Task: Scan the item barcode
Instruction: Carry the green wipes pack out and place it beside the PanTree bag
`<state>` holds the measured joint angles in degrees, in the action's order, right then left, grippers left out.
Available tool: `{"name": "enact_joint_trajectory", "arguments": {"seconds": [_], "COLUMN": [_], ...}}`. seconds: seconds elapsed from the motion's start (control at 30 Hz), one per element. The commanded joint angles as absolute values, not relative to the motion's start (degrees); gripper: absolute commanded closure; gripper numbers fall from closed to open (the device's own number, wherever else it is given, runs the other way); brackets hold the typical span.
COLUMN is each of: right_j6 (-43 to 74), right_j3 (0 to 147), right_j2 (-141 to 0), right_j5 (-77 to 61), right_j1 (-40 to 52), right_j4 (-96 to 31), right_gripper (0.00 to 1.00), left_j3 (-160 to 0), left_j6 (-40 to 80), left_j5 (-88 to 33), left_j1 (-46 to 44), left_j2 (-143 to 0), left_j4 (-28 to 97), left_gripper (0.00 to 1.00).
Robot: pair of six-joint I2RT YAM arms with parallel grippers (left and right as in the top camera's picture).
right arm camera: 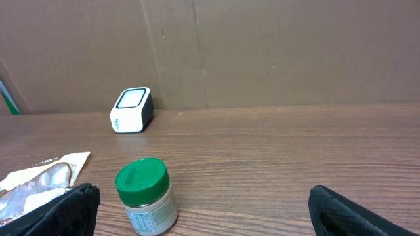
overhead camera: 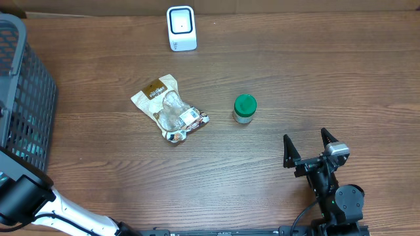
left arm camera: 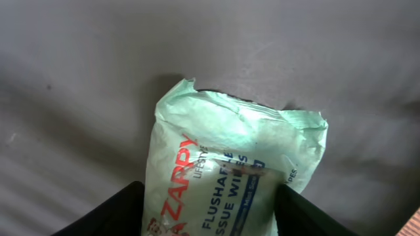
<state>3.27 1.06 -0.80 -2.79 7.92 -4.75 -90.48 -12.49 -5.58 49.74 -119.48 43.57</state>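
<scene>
Basket (overhead camera: 26,98) of dark grey mesh stands at the left edge of the wooden table (overhead camera: 328,78). The left arm (overhead camera: 26,200) comes up from the front left corner beside it, and its tool is out of sight from overhead. The left wrist view shows the left gripper (left arm camera: 209,190) over a pale green pack of flushable wipes (left arm camera: 230,144) that lies on a plain grey surface. One dark finger (left arm camera: 115,210) sits against the pack's left side and the other against its right side. The pack fills the gap between them, but whether the fingers are pressing it or only flanking it I cannot tell. The pack's crimped end points away from the wrist and its printed face is up; I cannot make out a barcode on it.

Left of the table's middle lies a crumpled snack bag (overhead camera: 169,108), tan at one end and clear at the other. At the back edge, roughly in line with it, stands the white scanner (overhead camera: 182,28), upright, its dark window tilted towards the front edge. Near the middle, well apart from the bag, a small jar with a green lid (overhead camera: 245,109) stands upright. Near the front edge on the right, the right gripper (overhead camera: 306,136) has its fingers spread wide with nothing between them, pointing towards the back edge.
</scene>
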Motion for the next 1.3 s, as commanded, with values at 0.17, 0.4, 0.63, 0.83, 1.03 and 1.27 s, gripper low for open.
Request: {"name": "enact_joint_trajectory", "arguments": {"seconds": [0.17,0.4,0.63,0.83,1.03,1.27], "right_j6": [3.57,3.57,3.57,3.57,3.57,3.57], "right_j3": [0.45,0.45,0.45,0.45,0.45,0.45], "right_j2": [-0.16,-0.16,-0.16,-0.16,-0.16,-0.16], "right_j5": [-3.09,-3.09,-3.09,-3.09,-3.09,-3.09], "right_j1": [8.01,8.01,8.01,8.01,8.01,8.01], "right_j4": [-4.60,-4.60,-4.60,-4.60,-4.60,-4.60], "right_gripper": [0.00,0.00,0.00,0.00,0.00,0.00], "left_j3": [-90.13,-90.30,-94.52,-99.74,-100.86,-101.82], "left_j6": [-12.62,-12.62,-10.79,-9.15,-4.56,9.06], "left_j5": [-4.56,-4.40,-2.61,-0.89,-0.93,-10.11], "left_j1": [49.34,49.34,49.36,49.36,49.36,49.15], "left_j2": [-122.52,-121.99,-119.09,-113.71,-104.92,-89.67], "left_j4": [43.92,44.21,48.16,51.00,49.58,46.15], "left_gripper": [0.73,0.96,0.96,0.96,0.96,0.96]}}
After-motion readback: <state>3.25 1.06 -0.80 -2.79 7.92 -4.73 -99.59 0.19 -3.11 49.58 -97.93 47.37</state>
